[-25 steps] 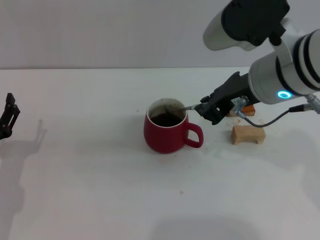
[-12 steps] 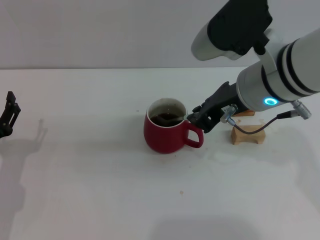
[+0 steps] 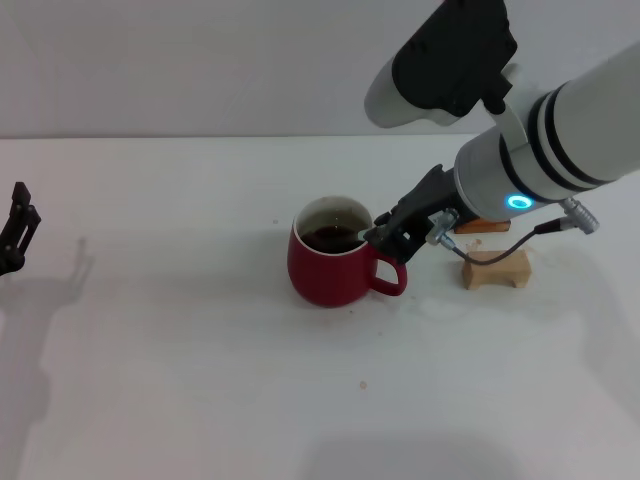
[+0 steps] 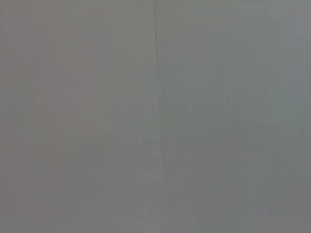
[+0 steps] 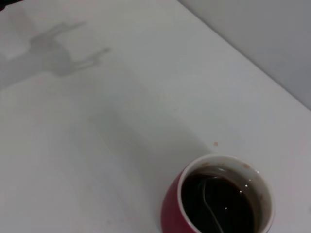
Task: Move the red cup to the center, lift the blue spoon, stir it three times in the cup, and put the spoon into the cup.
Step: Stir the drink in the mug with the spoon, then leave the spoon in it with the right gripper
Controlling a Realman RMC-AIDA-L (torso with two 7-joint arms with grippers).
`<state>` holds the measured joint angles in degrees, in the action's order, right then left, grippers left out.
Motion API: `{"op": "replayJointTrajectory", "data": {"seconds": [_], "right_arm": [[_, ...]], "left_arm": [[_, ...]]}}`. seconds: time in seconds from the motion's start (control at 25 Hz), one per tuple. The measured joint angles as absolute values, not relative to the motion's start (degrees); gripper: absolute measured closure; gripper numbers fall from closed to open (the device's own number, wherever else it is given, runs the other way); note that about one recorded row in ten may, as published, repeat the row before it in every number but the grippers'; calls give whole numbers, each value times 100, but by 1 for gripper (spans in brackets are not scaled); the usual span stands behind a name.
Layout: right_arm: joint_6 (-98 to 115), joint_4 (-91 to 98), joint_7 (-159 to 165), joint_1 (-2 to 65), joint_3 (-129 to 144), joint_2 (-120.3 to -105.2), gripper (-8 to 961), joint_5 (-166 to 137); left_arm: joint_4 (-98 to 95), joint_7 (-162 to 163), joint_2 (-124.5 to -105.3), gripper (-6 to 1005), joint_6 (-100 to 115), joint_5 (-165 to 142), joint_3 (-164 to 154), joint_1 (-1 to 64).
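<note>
The red cup (image 3: pixel 330 275) stands mid-table with dark liquid in it, its handle toward my right arm. My right gripper (image 3: pixel 388 238) sits just above the cup's handle at its right rim, shut on the blue spoon (image 3: pixel 364 236). The spoon's grey neck slants over the rim into the liquid; its light-blue handle is hidden in the gripper. In the right wrist view the cup (image 5: pixel 171 208) shows from above, with the spoon's (image 5: pixel 210 206) bowl and neck sunk in the dark liquid. My left gripper (image 3: pixel 15 232) is parked at the table's far left edge.
A pale wooden block (image 3: pixel 496 268) lies right of the cup under my right arm. An orange-brown block (image 3: pixel 482 227) shows partly behind the arm. A cable (image 3: pixel 505 240) loops off the right wrist. The left wrist view shows only a grey surface.
My right arm has moved slightly left and down, bringing the gripper closer to the cup's rim. The spoon has gone further into the cup. The cup and left arm have not moved.
</note>
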<state>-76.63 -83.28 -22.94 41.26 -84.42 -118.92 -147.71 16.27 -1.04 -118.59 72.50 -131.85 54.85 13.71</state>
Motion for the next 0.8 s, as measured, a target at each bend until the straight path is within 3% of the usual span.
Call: {"op": "replayJointTrajectory", "data": {"seconds": [0.8], "right_arm": [[-7791,-8344,-2542,4026,-8739,-11879,820,-14774]], "left_arm": [[1610,-142,-11865,144,7084,-13183,5475,1493]]}}
